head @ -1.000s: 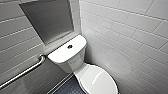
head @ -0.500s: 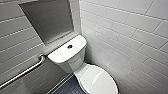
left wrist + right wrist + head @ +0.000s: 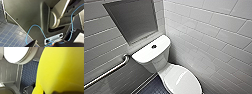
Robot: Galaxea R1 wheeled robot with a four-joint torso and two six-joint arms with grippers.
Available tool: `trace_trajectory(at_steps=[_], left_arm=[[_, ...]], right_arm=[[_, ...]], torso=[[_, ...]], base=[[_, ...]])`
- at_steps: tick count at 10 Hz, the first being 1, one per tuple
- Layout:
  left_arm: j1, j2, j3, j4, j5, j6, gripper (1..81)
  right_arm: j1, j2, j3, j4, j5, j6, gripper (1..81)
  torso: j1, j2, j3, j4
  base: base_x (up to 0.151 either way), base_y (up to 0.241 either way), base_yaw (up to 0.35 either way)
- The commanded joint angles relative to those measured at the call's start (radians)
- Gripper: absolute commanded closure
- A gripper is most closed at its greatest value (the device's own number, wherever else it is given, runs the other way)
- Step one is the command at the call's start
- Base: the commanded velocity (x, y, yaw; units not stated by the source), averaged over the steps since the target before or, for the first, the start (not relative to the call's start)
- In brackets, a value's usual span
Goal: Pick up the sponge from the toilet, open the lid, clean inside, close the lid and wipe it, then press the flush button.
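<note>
Gripping sponge [image 3: 62,69], by all signs: right claw. Lid [image 3: 184,80] shut, long axis 11-to-5 o'clock, hinge end at 11 by tank [image 3: 146,53]. Right arm judged nearer lid.

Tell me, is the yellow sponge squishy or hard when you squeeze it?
Probably squishy: the sponge has rounded edges and a dull, foam-like look. Likely light for its size, too. Its surface lacks the shine of the lid, so it probably grips rather than slides.
</note>
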Motion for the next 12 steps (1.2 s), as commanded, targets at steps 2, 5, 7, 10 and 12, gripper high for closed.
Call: trace_trajectory(at_steps=[2, 5, 7, 10, 12], left_arm=[[0.020, 0.015, -0.032, 0.000, 0.073, 0.010, 1.0], [0.018, 0.064, -0.115, 0.000, 0.073, 0.010, 1.0], [0.018, 0.075, -0.138, 0.000, 0.073, 0.010, 1.0], [0.014, 0.084, -0.136, 0.002, 0.073, 0.011, 1.0], [0.014, 0.087, -0.138, 0.000, 0.073, 0.010, 1.0]], right_arm=[[0.292, -0.055, 0.082, 0.113, -0.109, 0.005, 81.1], [0.463, 0.065, 0.033, 0.127, -0.262, 0.008, 81.1], [0.535, 0.091, 0.037, 0.133, -0.261, 0.008, 81.1], [0.661, 0.157, 0.001, 0.176, -0.279, 0.010, 81.1], [0.719, 0.262, -0.120, 0.186, -0.318, 0.013, 81.1]], torso=[[0.000, 0.000, 0.000, 0.000], [0.000, 0.000, 0.000, 0.000], [0.000, 0.000, 0.000, 0.000], [0.000, 0.000, 0.000, 0.000], [0.000, 0.000, -0.001, 0.000]], base=[[0.000, 0.000, 0.000], [0.000, 0.000, 0.000], [0.000, 0.000, 0.000], [0.000, 0.000, 0.000], [0.000, 0.000, 0.000]])
